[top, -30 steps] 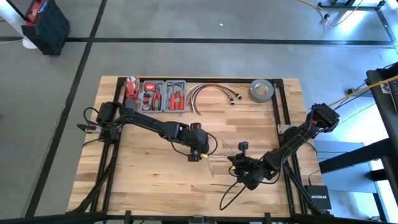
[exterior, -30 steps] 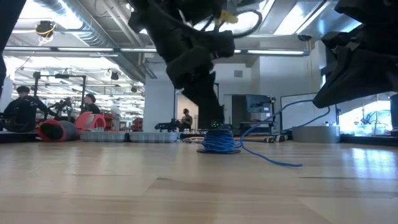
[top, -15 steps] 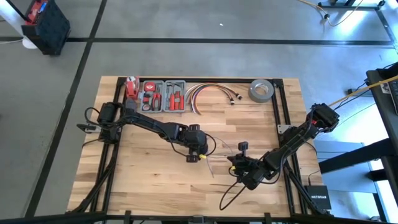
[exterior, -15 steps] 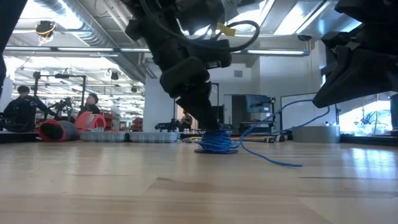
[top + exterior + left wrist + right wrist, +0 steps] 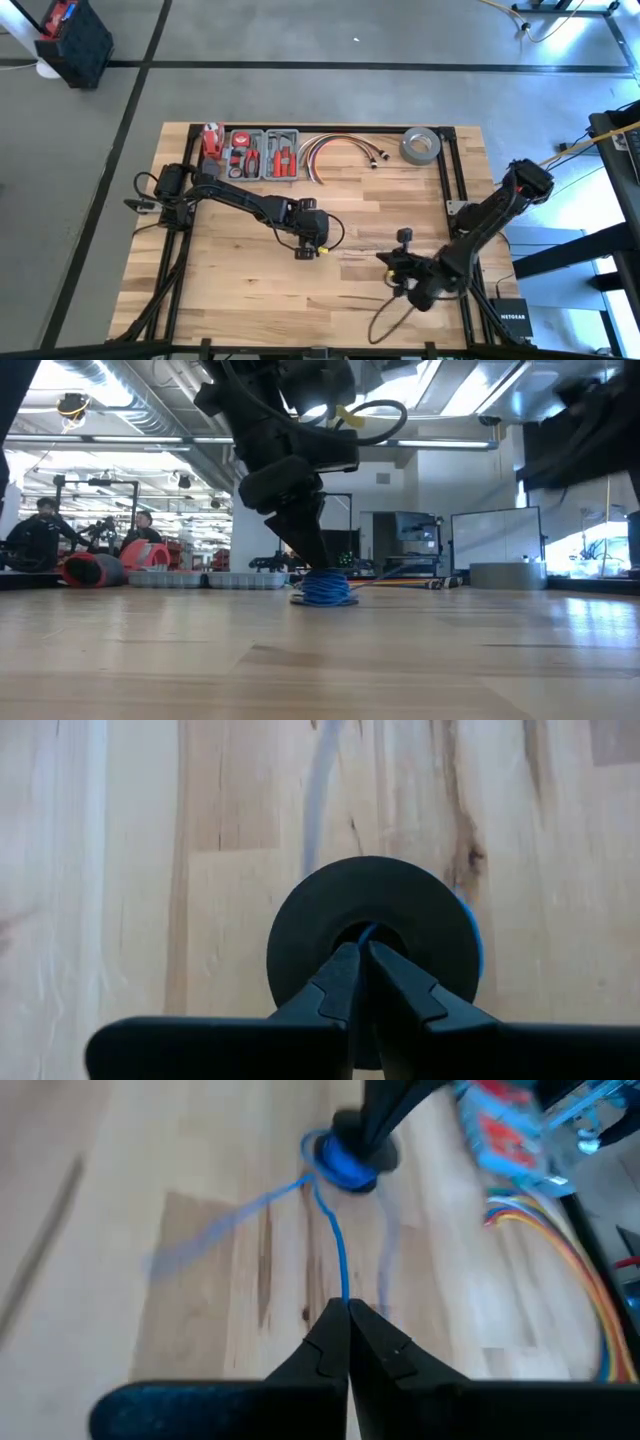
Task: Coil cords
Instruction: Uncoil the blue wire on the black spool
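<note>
A thin blue wire is wound into a small coil (image 5: 325, 590) under a round black disc (image 5: 372, 935) that lies on the table's middle. My left gripper (image 5: 308, 246) stands over the coil, pointing down, fingers shut at the disc's centre. One strand of the wire (image 5: 332, 1240) runs from the coil to my right gripper (image 5: 347, 1308), which is shut on it to the coil's right (image 5: 390, 262). I see no separate black cord. My left gripper comes from above, pointing down, with its shut fingertips (image 5: 345, 960) set into the disc's centre hole (image 5: 368, 932), where a bit of blue shows. Whether they pinch anything there I cannot tell. The disc and coil rest on the table. My right gripper pinches the single blue strand (image 5: 345, 1292) between its two fingertips. The fingers point toward the coil and lie along the strand. The strand runs fairly straight from the fingers to the coil (image 5: 345, 1158), raised off the table.
At the far edge stand a grey tray of red-handled tools (image 5: 262, 155), a red bottle (image 5: 211, 136), a bundle of red, yellow and white cables (image 5: 340, 150) and a grey tape roll (image 5: 421, 146). Bare wood lies around the coil.
My right gripper has risen a little with the strand. The slack loop that lay on the table right of the coil has been drawn up and straighter. My left gripper and the coil have slid a little toward the table's left.
</note>
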### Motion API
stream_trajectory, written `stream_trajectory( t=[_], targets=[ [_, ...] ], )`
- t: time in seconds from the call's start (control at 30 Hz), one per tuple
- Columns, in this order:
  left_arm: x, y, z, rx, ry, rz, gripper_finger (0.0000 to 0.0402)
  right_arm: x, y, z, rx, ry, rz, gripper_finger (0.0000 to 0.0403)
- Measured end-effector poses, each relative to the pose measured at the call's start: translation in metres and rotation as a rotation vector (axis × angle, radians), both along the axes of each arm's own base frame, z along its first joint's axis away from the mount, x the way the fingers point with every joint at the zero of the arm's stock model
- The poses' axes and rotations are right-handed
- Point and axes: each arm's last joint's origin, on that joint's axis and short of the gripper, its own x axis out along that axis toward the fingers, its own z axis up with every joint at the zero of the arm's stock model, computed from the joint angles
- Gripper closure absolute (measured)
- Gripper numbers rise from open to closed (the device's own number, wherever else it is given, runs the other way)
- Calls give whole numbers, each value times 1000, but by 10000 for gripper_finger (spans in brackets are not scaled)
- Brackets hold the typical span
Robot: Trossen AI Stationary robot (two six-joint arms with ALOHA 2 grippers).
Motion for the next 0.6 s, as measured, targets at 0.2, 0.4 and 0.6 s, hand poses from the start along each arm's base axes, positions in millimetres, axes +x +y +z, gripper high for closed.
stream_trajectory(
  t=[0.2, 0.4, 0.6],
  targets=[
    [-4, 1, -2, -5, 41, 37, 384, -29, 14, 35, 58, -83, 35, 402],
    [-6, 0, -4, -9, 65, 41, 384, -47, 25, 73, 103, -151, 92, 402],
    [-6, -2, -4, -22, 59, 33, 384, -61, 30, 113, 90, -200, 136, 402]
  ],
)
